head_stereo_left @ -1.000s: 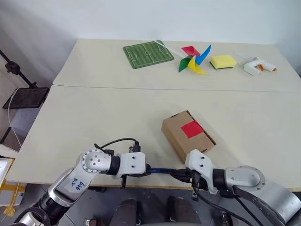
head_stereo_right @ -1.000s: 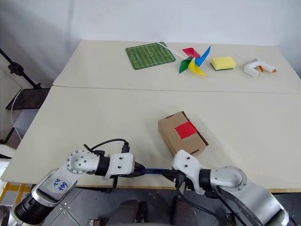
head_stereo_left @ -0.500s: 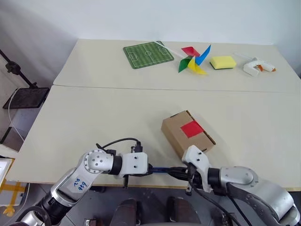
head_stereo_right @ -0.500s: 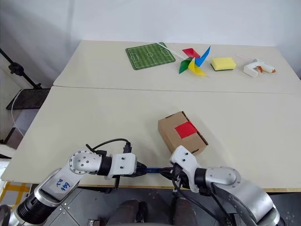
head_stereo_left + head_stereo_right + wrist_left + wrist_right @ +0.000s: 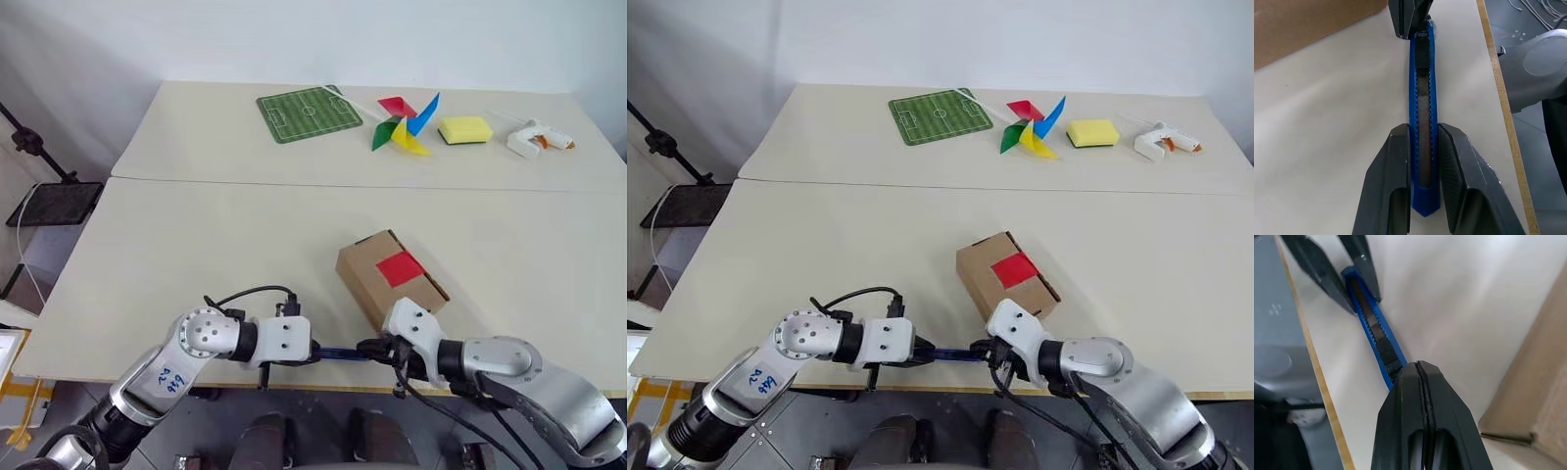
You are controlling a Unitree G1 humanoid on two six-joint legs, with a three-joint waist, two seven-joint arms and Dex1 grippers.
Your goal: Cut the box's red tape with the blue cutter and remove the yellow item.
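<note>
I have the blue cutter [image 5: 1422,122] lying along the near edge of the table [image 5: 196,255], just in front of the box [image 5: 390,279], and both arms are down at it from opposite ends. My left gripper [image 5: 1422,147] pinches the cutter's butt end: in the left wrist view its two black fingers [image 5: 1391,181] sit flush against either side of the blue body, with the toothed track and the dark slider visible between and beyond them. My right gripper [image 5: 1420,369] has its fingers pressed flat together with no gap between them, and their joined tips meet the far end of the cutter right at the black slider; I cannot tell whether they actually press on it or only touch. From the head camera the cutter shows as a thin dark-blue bar spanning the short gap between the two wrists. The box sits on the table just beyond the right gripper, its flaps down, with the red tape [image 5: 400,267] across its top. Along the far side of the table lie a green football-pitch mat [image 5: 309,114], a multicoloured pinwheel [image 5: 404,125], a yellow sponge [image 5: 464,128] and a white glue gun [image 5: 534,137].
</note>
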